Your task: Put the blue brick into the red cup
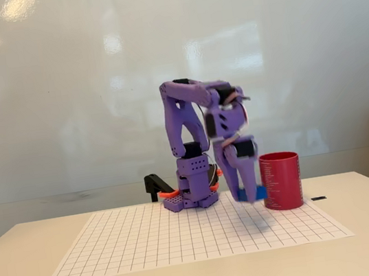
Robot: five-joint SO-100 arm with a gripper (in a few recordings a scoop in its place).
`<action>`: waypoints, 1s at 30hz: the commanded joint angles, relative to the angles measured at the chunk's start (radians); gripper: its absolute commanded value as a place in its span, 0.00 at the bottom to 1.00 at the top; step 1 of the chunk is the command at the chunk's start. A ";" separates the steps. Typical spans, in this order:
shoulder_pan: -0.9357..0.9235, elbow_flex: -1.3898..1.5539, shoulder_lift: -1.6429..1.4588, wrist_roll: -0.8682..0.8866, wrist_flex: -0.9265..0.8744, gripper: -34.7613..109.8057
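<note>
The red cup [281,180] stands upright on the right part of the gridded mat. Just to its left, my purple gripper [250,194] points straight down, slightly blurred. The blue brick [242,195] sits between its fingers, with blue showing on both sides of the front finger [249,182]. The gripper looks shut on the brick, low down near the mat and close beside the cup's left wall. The brick's lower edge is about level with the arm's base.
The white gridded mat [152,243] covers the middle of the pale table. The arm's base [192,196] stands at the mat's back edge with a black and orange clamp [157,185] beside it. A small dark object [319,198] lies right of the cup.
</note>
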State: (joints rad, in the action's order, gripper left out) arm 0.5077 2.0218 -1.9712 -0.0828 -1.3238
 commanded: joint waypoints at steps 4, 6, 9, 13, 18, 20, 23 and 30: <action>-0.132 -0.313 -0.252 -0.121 -0.287 0.24; -0.117 -0.318 -0.299 -0.129 -0.337 0.24; -0.035 -0.319 -0.356 -0.091 -0.393 0.24; 0.100 -0.279 -0.411 -0.017 -0.394 0.24; 0.291 -0.291 -0.371 0.092 -0.394 0.24; 0.362 -0.296 -0.339 0.130 -0.393 0.24; 0.472 -0.307 -0.301 0.186 -0.393 0.24; 0.683 -0.383 -0.215 0.267 -0.393 0.24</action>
State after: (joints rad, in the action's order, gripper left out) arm 1.0891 1.7487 -2.1982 0.1473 -1.7089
